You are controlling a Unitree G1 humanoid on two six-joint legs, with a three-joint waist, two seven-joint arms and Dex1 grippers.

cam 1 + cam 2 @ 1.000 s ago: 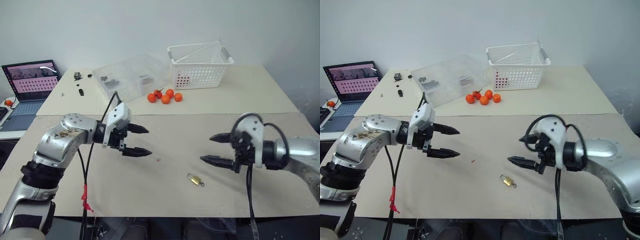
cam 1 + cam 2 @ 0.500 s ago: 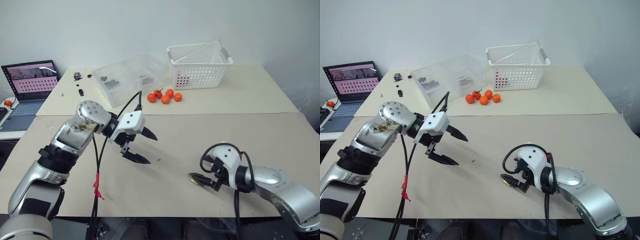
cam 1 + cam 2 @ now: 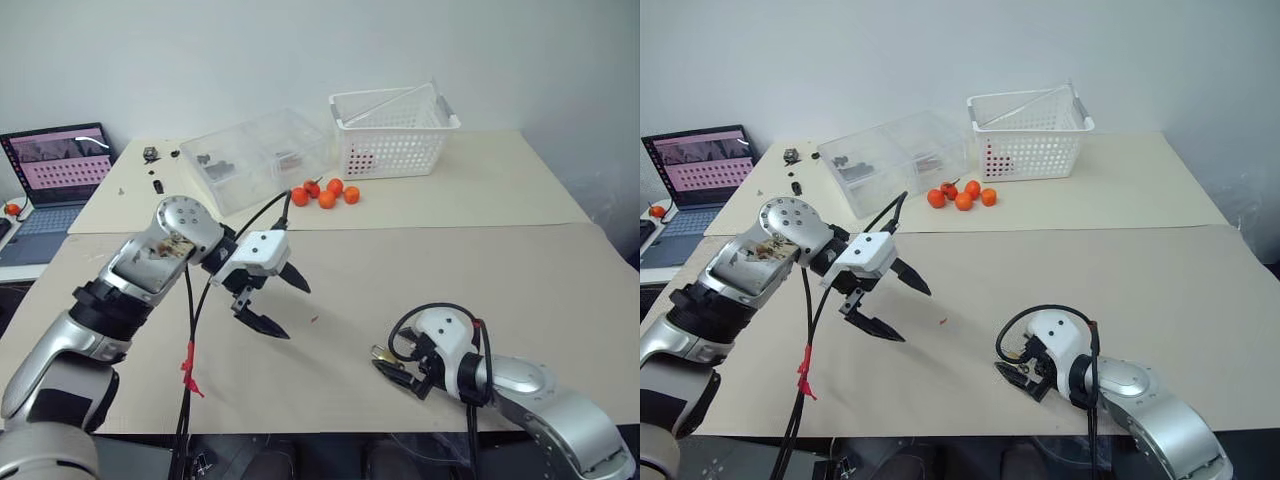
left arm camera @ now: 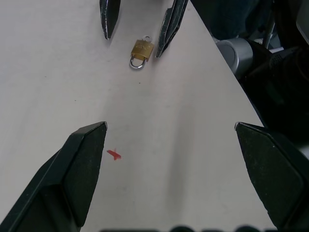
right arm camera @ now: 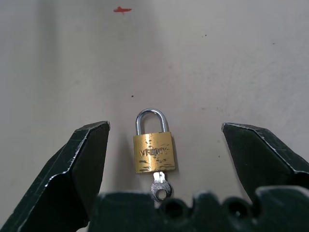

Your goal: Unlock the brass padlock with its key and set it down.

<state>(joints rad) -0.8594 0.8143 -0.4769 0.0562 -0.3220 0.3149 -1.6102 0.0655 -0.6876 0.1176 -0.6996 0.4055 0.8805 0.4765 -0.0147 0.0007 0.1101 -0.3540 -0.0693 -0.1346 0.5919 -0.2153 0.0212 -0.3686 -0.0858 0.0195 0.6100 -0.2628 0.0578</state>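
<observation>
Down on the beige table (image 3: pixel 540 270) in the head view, the right gripper (image 3: pixel 395 372) straddles the small brass padlock (image 3: pixel 384 353), jaws wide. Right wrist view: the silver key (image 5: pixel 159 187) sits in its base. Left wrist view: left gripper (image 4: pixel 171 169) gapes empty, well apart.

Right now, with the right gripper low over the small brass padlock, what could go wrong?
1. The small brass padlock lies flat on the table between the open right gripper's fingers; being so thin, it may slide away instead of being pinched.
2. The tiny silver key sits in the keyhole near the gripper's base; a careless close may press on it or knock it out.
3. The open left gripper hovers away, so nothing steadies the lock.
</observation>
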